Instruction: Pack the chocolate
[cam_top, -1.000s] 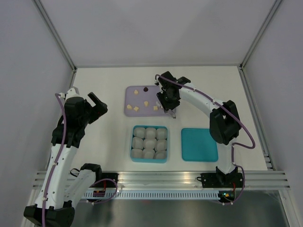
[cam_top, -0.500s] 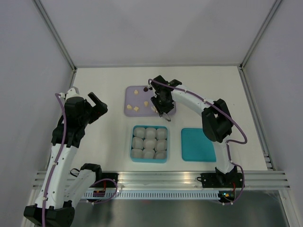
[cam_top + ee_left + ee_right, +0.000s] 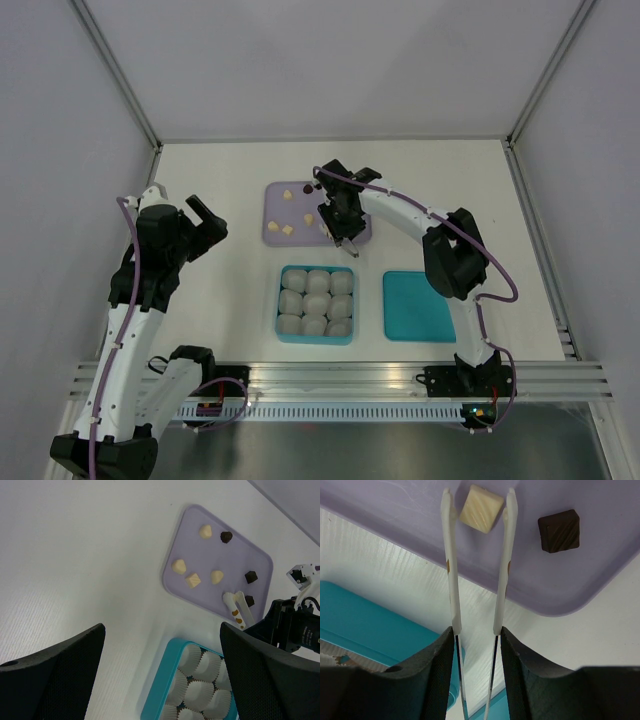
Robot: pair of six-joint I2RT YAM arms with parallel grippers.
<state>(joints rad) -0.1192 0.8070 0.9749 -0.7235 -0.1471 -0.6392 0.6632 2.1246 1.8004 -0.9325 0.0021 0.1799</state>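
Note:
Several chocolate pieces lie on the lavender tray (image 3: 200,555): cream ones (image 3: 178,566) and dark ones (image 3: 250,576). My right gripper (image 3: 476,635) is shut on white tweezers (image 3: 448,555), over the tray's right part (image 3: 340,215). The tweezer tips stand apart on either side of a cream chocolate (image 3: 481,502), which rests on the tray. A dark chocolate (image 3: 559,530) lies just right of it. My left gripper (image 3: 200,225) hangs open and empty to the left of the tray, well above the table.
A teal box (image 3: 283,272) filled with white paper cups (image 3: 316,304) stands in front of the tray. Its flat teal lid (image 3: 421,305) lies to the right. Grey walls and a metal frame enclose the white table.
My right gripper has moved left from the tray's right edge, and the tweezer tips now straddle a cream piece. The left arm has not moved.

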